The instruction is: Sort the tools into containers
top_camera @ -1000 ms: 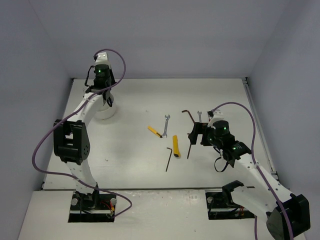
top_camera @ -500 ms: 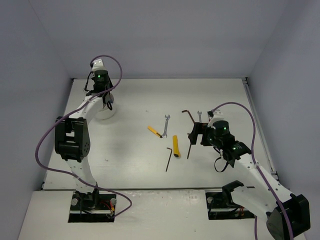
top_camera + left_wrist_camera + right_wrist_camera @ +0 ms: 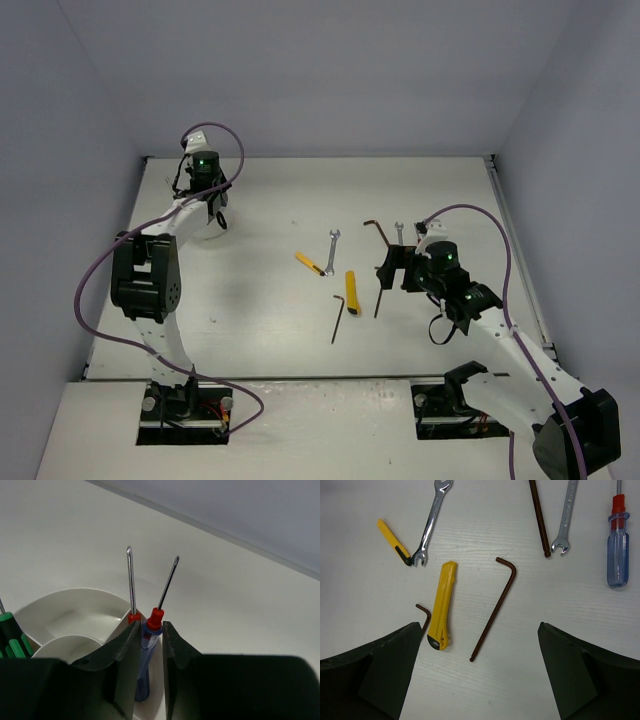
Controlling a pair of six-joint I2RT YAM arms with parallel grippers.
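Observation:
In the left wrist view my left gripper (image 3: pixel 149 630) is down in the white cup (image 3: pixel 75 597), its jaws close around a blue screwdriver (image 3: pixel 145 665) with a red collar, standing tip up in one compartment. A second red-collared screwdriver (image 3: pixel 131 585) stands behind the left finger. Green-black handles (image 3: pixel 11 637) stand in another compartment. From above, the left gripper (image 3: pixel 210 203) is over the cup (image 3: pixel 208 230) at the back left. My right gripper (image 3: pixel 478 626) is open, hovering above a dark hex key (image 3: pixel 496 602) and a yellow knife (image 3: pixel 441 605).
On the table under the right wrist lie a small yellow tool (image 3: pixel 394 546), two silver wrenches (image 3: pixel 431 522) (image 3: pixel 566 517), a long dark hex key (image 3: pixel 539 515), a short hex key (image 3: pixel 424 615) and a blue screwdriver (image 3: pixel 617 542). The right gripper (image 3: pixel 392 268) is at mid right.
My left wrist has come down toward the cup and its cable loop has shifted. The right arm and the tools on the table have not moved.

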